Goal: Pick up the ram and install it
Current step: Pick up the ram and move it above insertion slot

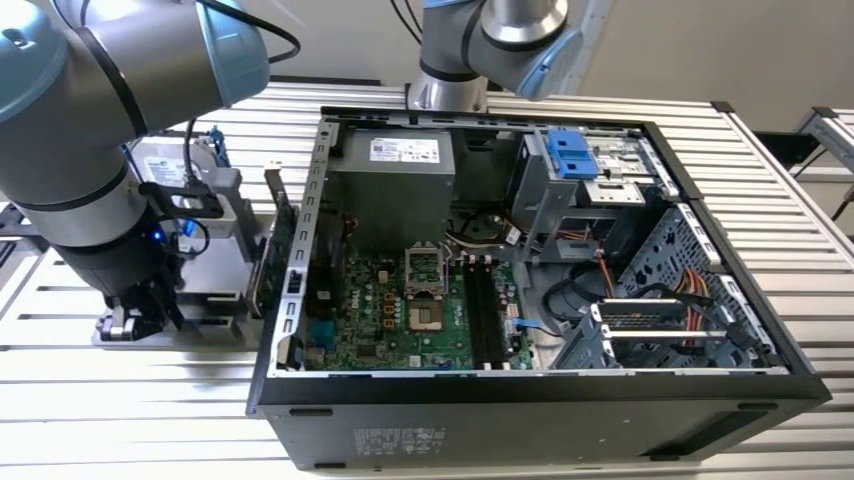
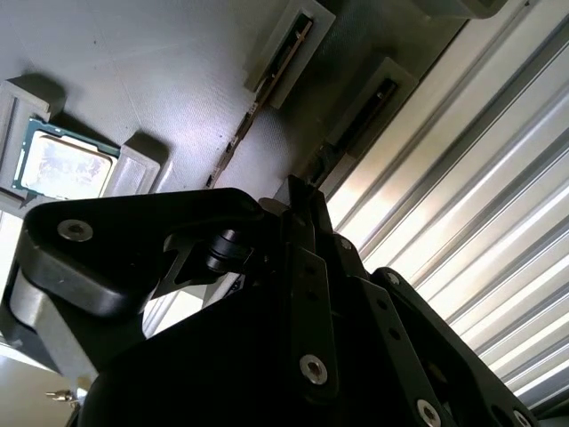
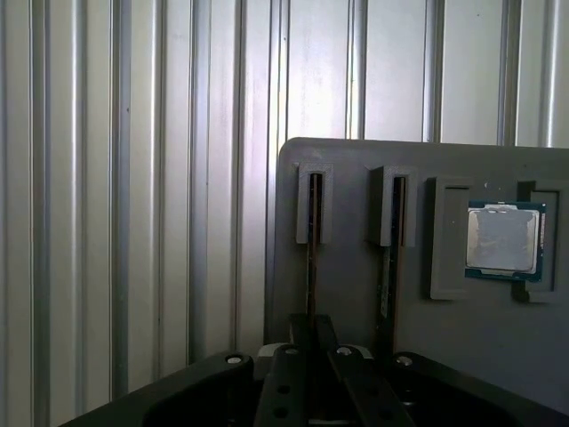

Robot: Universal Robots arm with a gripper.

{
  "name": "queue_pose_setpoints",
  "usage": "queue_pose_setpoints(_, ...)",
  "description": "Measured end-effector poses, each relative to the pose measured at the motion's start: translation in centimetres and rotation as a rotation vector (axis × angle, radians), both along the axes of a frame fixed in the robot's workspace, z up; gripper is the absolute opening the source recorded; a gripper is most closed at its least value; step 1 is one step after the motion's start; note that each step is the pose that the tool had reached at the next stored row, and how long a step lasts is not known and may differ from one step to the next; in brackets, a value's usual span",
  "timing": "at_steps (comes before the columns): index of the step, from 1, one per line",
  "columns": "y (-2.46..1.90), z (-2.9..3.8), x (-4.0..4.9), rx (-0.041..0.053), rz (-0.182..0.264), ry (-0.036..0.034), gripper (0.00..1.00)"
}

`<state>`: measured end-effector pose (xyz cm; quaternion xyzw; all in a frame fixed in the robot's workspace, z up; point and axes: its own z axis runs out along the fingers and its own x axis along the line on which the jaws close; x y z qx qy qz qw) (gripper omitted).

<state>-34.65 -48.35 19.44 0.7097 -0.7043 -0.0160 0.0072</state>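
A: How much of the ram (image 3: 313, 213) can you make out?
B: An edge-on sliver in the first wrist view; its chips can't be told, and its near end sits behind the pincer (image 3: 311, 326).
A: The pincer itself?
B: Cut off by the picture's edge; whether it touches the ram, I can't tell. In the exterior view the arm (image 1: 80, 190) hides much of the tray (image 1: 200, 328).

Robotics lab bench for PC assembly.
Carries, on a slatted metal table (image 1: 787, 190), an opened desktop case (image 1: 534, 420) at centre, a grey parts fixture (image 1: 220, 300) at nine o'clock, a robot arm (image 1: 80, 150) at ten o'clock.
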Motion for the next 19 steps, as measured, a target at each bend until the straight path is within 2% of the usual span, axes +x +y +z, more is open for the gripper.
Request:
queue_pose_setpoints(15, 0.0, 0.01, 0.0, 0.0002, 0.0, -0.0002, 0.0)
queue_pose_setpoints(19, 0.0, 0.23, 0.0, 0.0002, 0.0, -0.0002, 0.0)
